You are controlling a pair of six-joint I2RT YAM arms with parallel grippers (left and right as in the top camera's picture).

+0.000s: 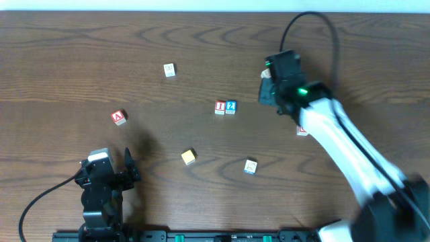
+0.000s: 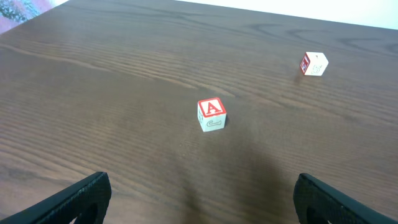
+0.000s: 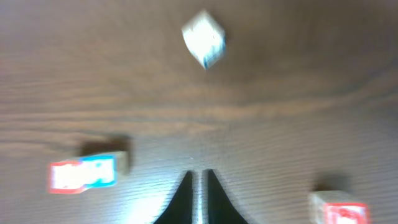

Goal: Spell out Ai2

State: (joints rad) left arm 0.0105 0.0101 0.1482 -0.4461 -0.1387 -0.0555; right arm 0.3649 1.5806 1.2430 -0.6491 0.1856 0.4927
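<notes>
The red A block [image 1: 119, 117] lies alone at the left; in the left wrist view [image 2: 212, 114] it sits ahead of the fingers. The red I block [image 1: 220, 107] and the blue 2 block [image 1: 230, 107] touch side by side at mid-table; they show blurred as a pair in the right wrist view [image 3: 83, 175]. My left gripper [image 1: 107, 166] [image 2: 202, 183] is open and empty, near the front edge, short of the A block. My right gripper [image 1: 268, 93] [image 3: 199, 173] is shut and empty, to the right of the pair.
A white block [image 1: 169, 70] [image 2: 313, 63] lies at the back. A yellow block [image 1: 189, 156] and a blue-trimmed block [image 1: 250, 166] [image 3: 203, 37] lie in front. A red block [image 1: 302, 130] [image 3: 339, 210] is partly hidden by the right arm.
</notes>
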